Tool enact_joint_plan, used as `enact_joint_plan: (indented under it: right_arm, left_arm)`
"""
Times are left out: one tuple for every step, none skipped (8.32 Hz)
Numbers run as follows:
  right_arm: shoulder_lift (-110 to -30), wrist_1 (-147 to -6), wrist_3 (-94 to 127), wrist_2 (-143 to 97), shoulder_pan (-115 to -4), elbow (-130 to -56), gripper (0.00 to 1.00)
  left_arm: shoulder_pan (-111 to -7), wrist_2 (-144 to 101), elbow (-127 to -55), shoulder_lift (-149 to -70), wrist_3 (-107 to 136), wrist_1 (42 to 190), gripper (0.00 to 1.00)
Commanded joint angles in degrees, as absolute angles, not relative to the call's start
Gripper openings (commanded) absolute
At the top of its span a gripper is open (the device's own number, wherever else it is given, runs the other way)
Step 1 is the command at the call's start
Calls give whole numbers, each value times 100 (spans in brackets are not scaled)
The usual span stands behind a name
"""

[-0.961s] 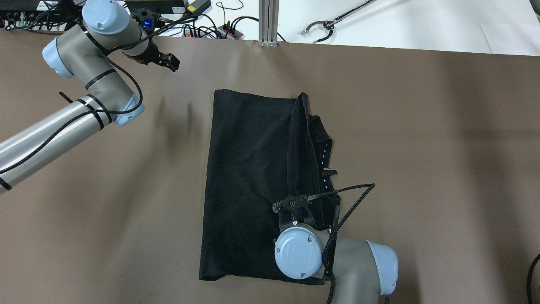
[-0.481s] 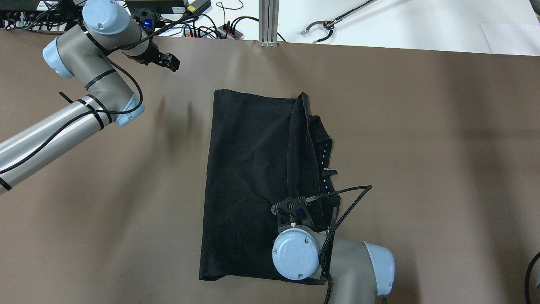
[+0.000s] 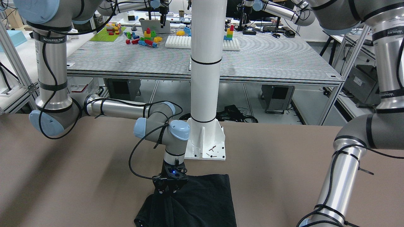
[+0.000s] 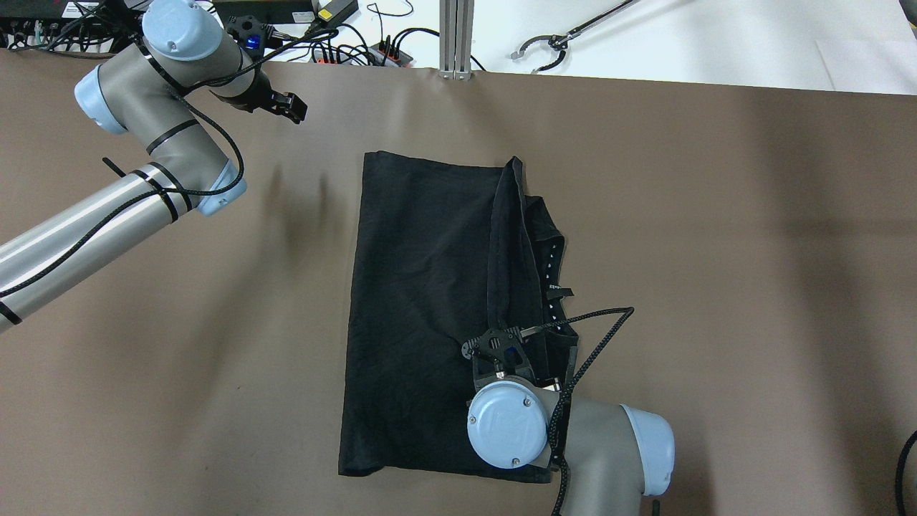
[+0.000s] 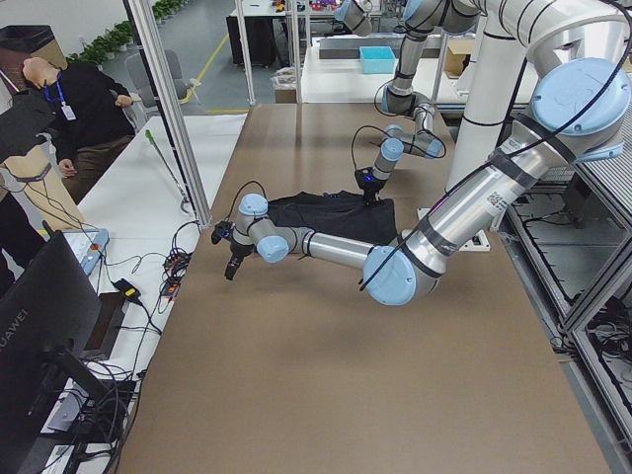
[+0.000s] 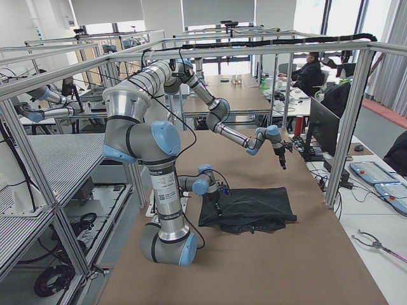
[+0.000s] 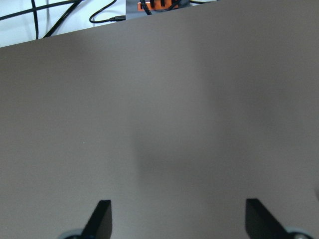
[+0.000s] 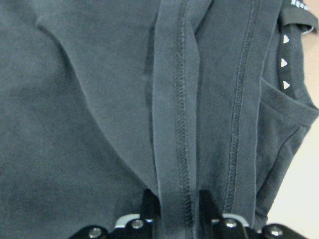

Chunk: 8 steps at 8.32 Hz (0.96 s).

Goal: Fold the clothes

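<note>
right hand [image 8: 175, 199] is closing on the clothes [image 4: 415, 287] by a hem [image 8: 179, 124]; left hand [image 7: 175, 204] wide, well apart.

Silver arms [image 4: 86, 229], blue caps, blk cables

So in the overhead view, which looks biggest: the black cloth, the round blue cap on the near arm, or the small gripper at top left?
Largest: black cloth.
Then the blue cap, though it sits nearer the camera, which inflates it.
Smallest: left gripper.
</note>
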<state>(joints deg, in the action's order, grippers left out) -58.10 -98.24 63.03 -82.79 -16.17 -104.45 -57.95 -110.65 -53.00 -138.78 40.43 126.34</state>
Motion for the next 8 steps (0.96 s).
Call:
enact_joint_plan:
  right_arm:
    - [-5827,-9800,6240,-8288,-1626,-10476,42]
    - [-5827,-9800,6240,-8305,-1626,-10511,43]
    - [-5836,-9800,6232,-8306,-1626,-10538,43]
    - [-5836,-9800,6231,-8401,-1626,-10555,43]
    - [-5836,-9800,6231,-8550,-1626,-10556,43]
    - [-5836,-9800,6240,-8587,-1626,-10556,42]
    - [-5836,-9800,6240,-8587,-1626,-10564,39]
    - [-5836,-9800,6240,-8587,-1626,-10564,32]
  left_arm:
    - [-5757,-11065,-5309,-13878,4078,12639,94]
    - [-5757,-11065,-5309,-13878,4078,12639,94]
    - [-5757,-11065,-5309,-13878,4087,12639,94]
    - [-5748,-11057,-5309,-13878,4078,12639,94]
    - [-5757,-11065,-5309,-13878,4087,12639,94]
    - [-5757,-11065,-5309,-13878,4078,12639,94]
    - [-5757,-11057,-5309,-13878,4078,12639,94]
    - [-5757,-11057,-5309,-13878,4078,12639,94]
